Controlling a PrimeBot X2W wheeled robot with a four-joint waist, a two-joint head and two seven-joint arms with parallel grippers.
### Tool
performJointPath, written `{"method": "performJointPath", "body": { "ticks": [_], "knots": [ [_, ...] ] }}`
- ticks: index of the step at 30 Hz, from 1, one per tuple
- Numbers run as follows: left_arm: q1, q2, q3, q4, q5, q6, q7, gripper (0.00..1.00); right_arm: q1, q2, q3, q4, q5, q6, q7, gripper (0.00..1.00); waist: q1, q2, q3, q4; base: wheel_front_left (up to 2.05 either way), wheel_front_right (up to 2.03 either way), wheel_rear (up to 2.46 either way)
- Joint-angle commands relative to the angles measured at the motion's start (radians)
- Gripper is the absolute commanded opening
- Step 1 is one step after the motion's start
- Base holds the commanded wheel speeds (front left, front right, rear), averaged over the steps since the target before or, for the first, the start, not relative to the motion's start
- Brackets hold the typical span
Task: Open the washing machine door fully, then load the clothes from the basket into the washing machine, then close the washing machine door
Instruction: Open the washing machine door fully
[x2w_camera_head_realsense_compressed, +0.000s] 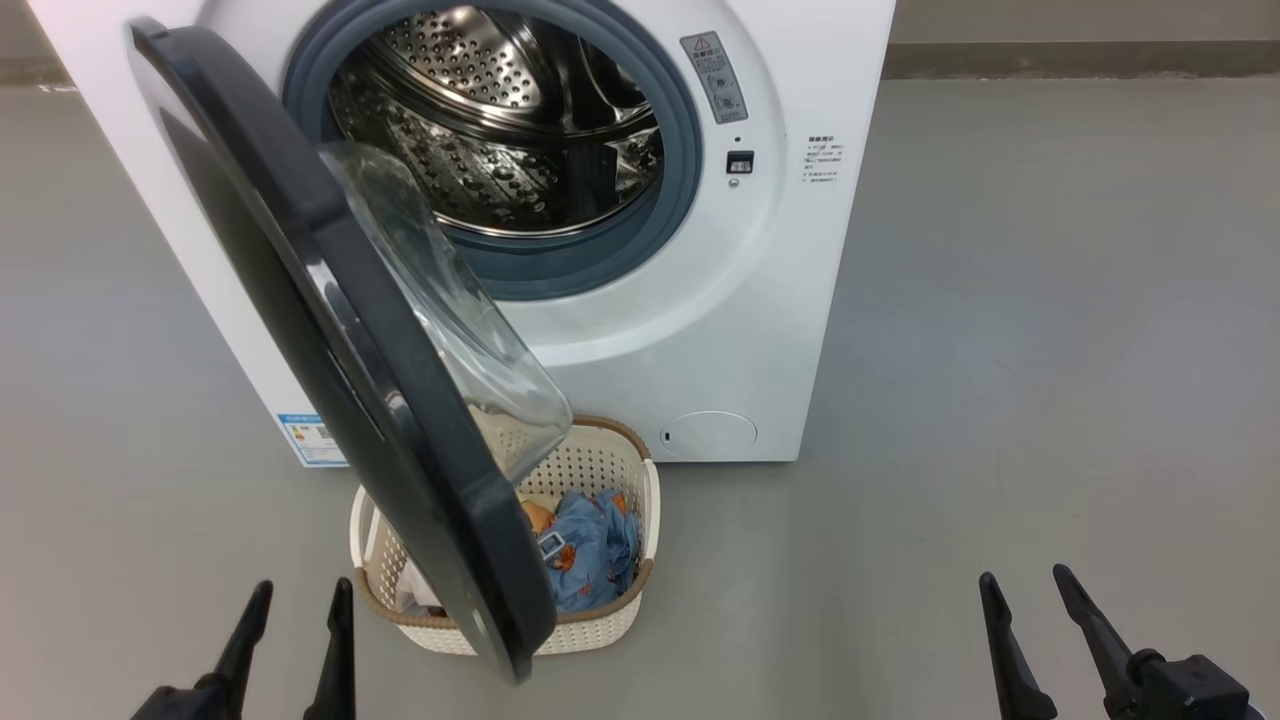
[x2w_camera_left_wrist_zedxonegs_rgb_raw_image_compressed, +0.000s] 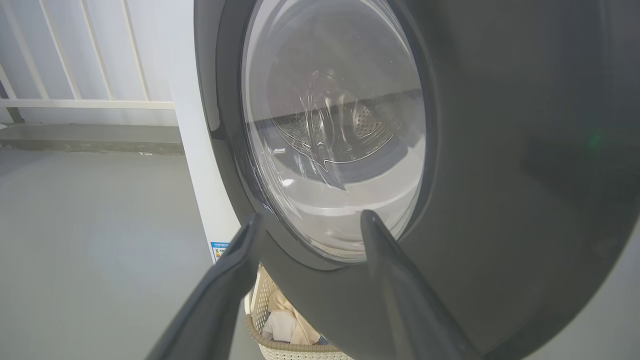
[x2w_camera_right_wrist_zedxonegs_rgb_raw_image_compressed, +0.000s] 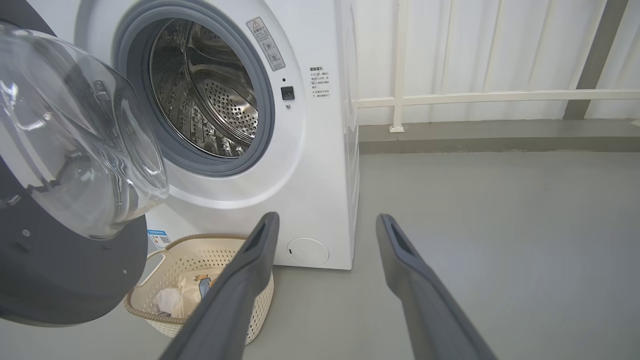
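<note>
At your left, the left gripper (x2w_camera_head_realsense_compressed: 305, 585) hangs spread and empty. The washing machine door (x2w_camera_head_realsense_compressed: 330, 330) stands swung out over the basket (x2w_camera_head_realsense_compressed: 640, 470), covering its left half in the head view. Your right wrist view adds white cloth (x2w_camera_right_wrist_zedxonegs_rgb_raw_image_compressed: 170, 300) beside the blue clothes (x2w_camera_head_realsense_compressed: 590, 545). Behind stands the washing machine (x2w_camera_head_realsense_compressed: 700, 330). Far right, the right gripper (x2w_camera_head_realsense_compressed: 1023, 575) is spread and empty.

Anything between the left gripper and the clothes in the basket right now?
Yes. The washing machine door, only partly open, hangs over the left part of the basket, between the left gripper and the clothes. From the right gripper, nothing visible blocks the way to them.
</note>
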Motion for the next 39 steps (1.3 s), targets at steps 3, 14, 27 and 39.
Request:
{"method": "performJointPath", "body": {
  "ticks": [3,14,27,39],
  "knots": [
    [-0.006,0.005,0.029,-0.024,0.007,0.000,-0.006,0.45,-0.008,-0.010,0.031,-0.020,-0.018,0.001,-0.012,1.00,0.0000,0.0000,0.003,0.001,0.00,0.00,0.00],
    [-0.031,0.005,0.056,-0.131,-0.028,0.000,-0.006,0.00,-0.014,-0.009,0.028,-0.015,-0.013,0.001,-0.012,1.00,0.0000,0.0000,0.004,0.001,0.00,0.00,0.00],
    [-0.214,0.044,-0.122,-0.437,-0.009,-0.010,0.023,0.00,-0.027,-0.009,0.016,-0.017,-0.016,0.001,-0.012,1.00,0.0000,0.0000,-0.003,0.001,0.00,0.00,0.00],
    [-0.335,0.040,-0.353,-0.547,-0.044,-0.011,0.084,0.00,-0.031,-0.009,0.024,-0.016,-0.015,0.001,-0.012,1.00,0.0000,0.0000,0.001,-0.010,0.00,0.00,0.00]
  ]
}}
